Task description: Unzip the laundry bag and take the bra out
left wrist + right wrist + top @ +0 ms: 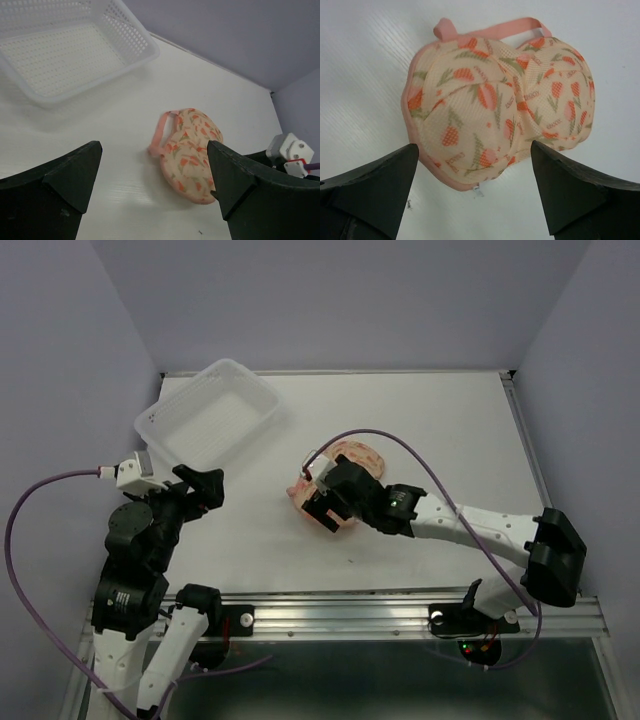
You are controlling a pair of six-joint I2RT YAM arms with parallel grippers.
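Nothing is done yet, I judge: the bag (pixel 500 105) lies mid-table, seemingly zipped shut with no bra in sight, my right gripper (pixel 473 150) spread wide just over it, my left gripper (pixel 154 145) wide too, well back by the basket (pixel 160 422), and nothing blocks the way.

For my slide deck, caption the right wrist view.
Right gripper, jaws open, hovers over the zipped laundry bag on the table.
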